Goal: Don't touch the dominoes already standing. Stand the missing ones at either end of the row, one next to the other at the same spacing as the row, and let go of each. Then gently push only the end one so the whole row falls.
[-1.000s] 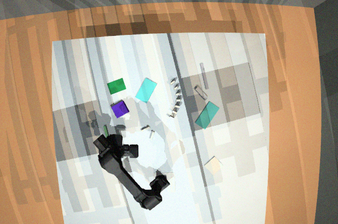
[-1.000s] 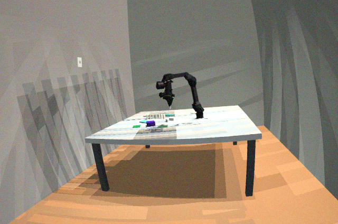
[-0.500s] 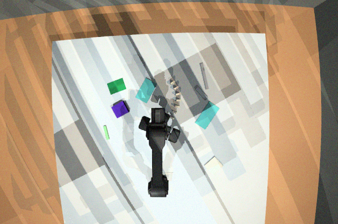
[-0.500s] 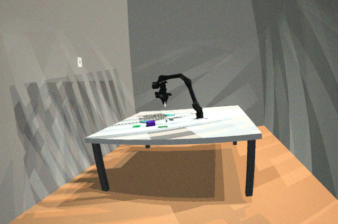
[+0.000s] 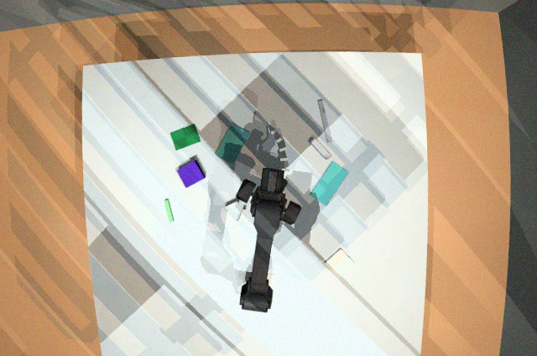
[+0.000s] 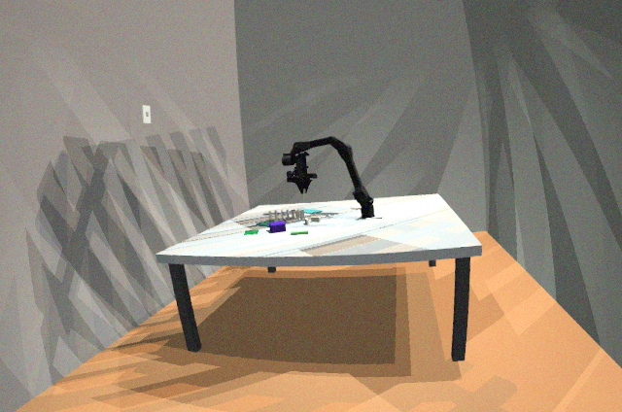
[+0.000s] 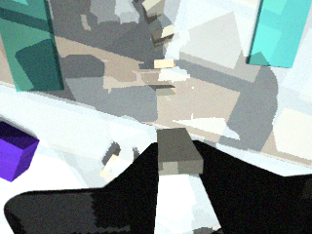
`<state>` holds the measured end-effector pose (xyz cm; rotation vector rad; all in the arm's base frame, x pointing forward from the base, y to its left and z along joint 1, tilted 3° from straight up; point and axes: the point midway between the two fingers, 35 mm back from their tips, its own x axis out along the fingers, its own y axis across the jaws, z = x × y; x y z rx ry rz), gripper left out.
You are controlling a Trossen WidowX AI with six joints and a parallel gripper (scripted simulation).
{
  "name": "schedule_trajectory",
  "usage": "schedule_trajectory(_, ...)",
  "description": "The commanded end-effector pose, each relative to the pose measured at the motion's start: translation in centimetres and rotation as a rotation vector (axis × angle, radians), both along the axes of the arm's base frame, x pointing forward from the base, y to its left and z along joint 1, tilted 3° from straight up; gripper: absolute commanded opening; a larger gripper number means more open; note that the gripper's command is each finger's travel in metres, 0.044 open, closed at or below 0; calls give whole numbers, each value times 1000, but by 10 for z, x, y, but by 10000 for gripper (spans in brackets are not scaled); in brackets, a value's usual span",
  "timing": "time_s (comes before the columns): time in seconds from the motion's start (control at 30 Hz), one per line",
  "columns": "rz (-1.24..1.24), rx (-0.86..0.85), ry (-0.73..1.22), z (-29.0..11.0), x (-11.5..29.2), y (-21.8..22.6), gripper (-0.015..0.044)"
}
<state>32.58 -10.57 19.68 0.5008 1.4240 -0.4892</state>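
Above the middle of the table (image 6: pixel 427 241), the end effector (image 7: pixel 179 168) hung well off the surface, clamped on a pale domino (image 7: pixel 178 152) that stuck out between its dark fingers. Its arm (image 5: pixel 265 230) reached from a base near the table's near edge toward the row of standing dominoes (image 5: pixel 280 149), which ran in a short line just beyond the held piece and lay partly in shadow. Seen from the wrist, the nearest standing piece (image 7: pixel 164 63) stood ahead of the held one, apart from it. A dark teal card (image 5: pixel 232 143) lay flat just left of the row, and a lighter teal card (image 5: pixel 329 182) lay to its right. Farther left sat a green card (image 5: pixel 185 137), a purple block (image 5: pixel 190 173) and a thin light green bar (image 5: pixel 169 209). Two grey bars (image 5: pixel 324 119) lay beyond the lighter card, and a cream tile (image 5: pixel 339 259) sat nearer the right front. The table top was pale, crossed by broad slanting bands of grey and beige shade. It stood on dark legs (image 6: pixel 184 307) over an orange wooden floor (image 6: pixel 527 347), with grey walls (image 6: pixel 351 46) streaked by shadow and a small white plate (image 6: pixel 146 114) on the left wall.
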Motion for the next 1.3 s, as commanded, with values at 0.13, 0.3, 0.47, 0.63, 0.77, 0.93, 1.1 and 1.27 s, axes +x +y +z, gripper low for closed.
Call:
schedule_trajectory(0.13,4,8,11,-35,5,-1,107)
schedule_trajectory(0.3,4,8,11,-55,6,-2,107)
schedule_trajectory(0.47,4,8,11,-75,7,-1,107)
schedule_trajectory(0.63,4,8,11,-95,5,-1,107)
schedule_trajectory(0.77,4,8,12,-111,3,0,107)
schedule_trajectory(0.93,4,8,12,-113,3,0,107)
schedule_trajectory(1.1,4,8,12,-113,3,0,107)
schedule_trajectory(1.27,4,8,12,-113,3,0,133)
